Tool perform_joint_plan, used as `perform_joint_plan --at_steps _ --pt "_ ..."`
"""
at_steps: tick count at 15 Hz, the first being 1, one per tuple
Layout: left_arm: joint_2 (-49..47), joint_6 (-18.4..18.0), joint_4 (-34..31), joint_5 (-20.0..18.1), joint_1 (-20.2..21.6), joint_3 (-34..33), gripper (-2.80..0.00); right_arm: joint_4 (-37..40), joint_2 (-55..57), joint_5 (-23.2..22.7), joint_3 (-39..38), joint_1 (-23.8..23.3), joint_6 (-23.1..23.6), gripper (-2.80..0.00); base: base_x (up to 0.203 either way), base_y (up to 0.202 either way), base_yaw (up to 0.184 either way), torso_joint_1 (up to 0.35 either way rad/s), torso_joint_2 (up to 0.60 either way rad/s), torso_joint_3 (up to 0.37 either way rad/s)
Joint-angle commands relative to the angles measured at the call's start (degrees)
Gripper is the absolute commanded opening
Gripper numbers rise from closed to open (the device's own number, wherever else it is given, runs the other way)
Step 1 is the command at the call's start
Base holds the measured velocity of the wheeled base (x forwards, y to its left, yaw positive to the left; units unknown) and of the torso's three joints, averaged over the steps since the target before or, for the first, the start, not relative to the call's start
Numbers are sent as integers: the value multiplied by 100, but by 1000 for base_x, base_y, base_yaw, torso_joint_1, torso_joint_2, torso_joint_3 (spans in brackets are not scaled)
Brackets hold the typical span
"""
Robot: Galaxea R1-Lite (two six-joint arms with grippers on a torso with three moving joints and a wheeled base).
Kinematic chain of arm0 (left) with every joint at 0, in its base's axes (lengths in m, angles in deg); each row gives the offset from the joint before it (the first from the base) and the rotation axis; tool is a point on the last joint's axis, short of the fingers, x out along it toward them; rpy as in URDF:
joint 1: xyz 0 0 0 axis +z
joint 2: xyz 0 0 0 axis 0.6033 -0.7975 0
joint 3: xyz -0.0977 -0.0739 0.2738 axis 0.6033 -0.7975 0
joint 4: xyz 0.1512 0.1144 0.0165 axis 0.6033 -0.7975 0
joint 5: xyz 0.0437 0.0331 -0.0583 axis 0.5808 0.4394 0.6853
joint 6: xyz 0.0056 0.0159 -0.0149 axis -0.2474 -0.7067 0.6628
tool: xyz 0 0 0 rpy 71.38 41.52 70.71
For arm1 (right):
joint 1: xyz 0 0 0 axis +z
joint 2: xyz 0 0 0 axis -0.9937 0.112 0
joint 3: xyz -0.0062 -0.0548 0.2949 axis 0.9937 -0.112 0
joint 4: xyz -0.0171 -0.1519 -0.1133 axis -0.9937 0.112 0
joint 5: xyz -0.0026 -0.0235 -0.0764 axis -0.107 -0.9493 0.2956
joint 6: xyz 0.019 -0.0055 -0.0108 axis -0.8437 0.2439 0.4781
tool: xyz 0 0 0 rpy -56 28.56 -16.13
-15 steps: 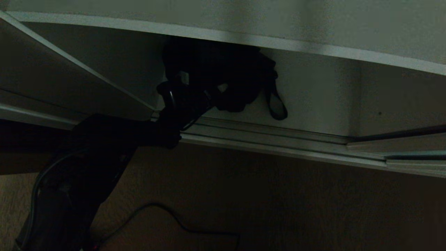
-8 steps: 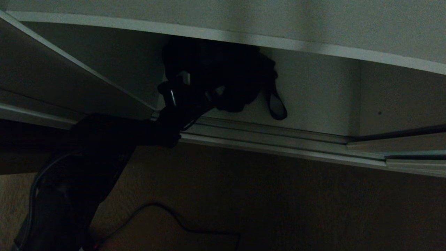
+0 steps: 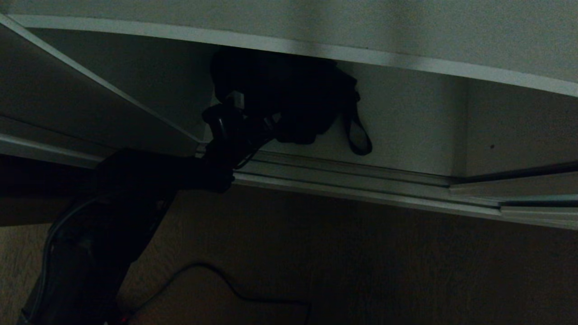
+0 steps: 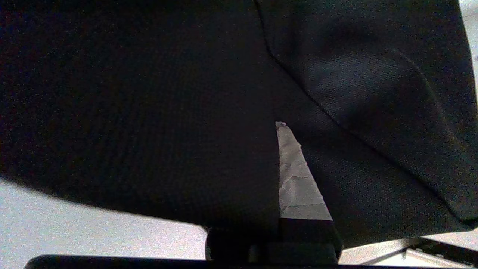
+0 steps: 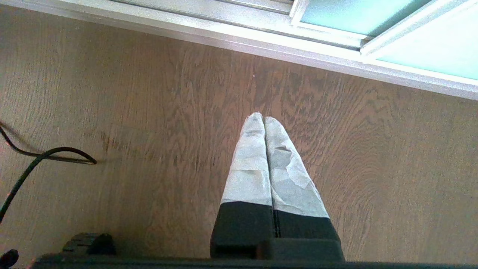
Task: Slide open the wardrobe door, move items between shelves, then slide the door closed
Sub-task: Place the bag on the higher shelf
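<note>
Black bag [image 3: 289, 99]: it is seen on the bottom shelf [image 3: 406, 131] of the wardrobe, near the shelf's left end and tucked under the front edge of the shelf above [image 3: 406, 61]. A strap loop [image 3: 359, 135] is seen hanging from the bag's right side, over the bottom shelf.

Left gripper [image 3: 253, 124]: it is pushed into the lower left part of the black bag. The jaws are pressed shut on the bag's cloth. In the left wrist view one grey-taped finger [image 4: 297, 183] is seen against the black cloth, and the other finger is hidden under a fold.

Right gripper [image 5: 264, 121]: it is held over the brown wooden floor [image 5: 149, 112], well apart from the bag. Its two taped fingers are pressed together and nothing is held.

Sliding wardrobe door [image 5: 429, 48]: its pale blue-green panel is seen by the silver floor track [image 5: 224, 33], on the right of the opening.

Black cable [image 5: 41, 158]: it is seen lying on the floor.
</note>
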Motion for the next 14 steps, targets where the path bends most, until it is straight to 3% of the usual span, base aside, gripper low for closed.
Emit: perform_joint_plan --at_steps 1,8,14 --pt "-25 17 52 -10 -1 -3 -280 -1 -11 0 0 -2 -2 -280 0 0 0 0 0 0" --pt "-6 17 -153 34 -75 -26 -280 -1 -2 -8 0 -2 -2 -280 0 0 0 0 0 0" --pt "1064 122 -853 52 -545 -821 -280 -1 -11 0 0 -2 -2 -280 0 0 0 0 0 0"
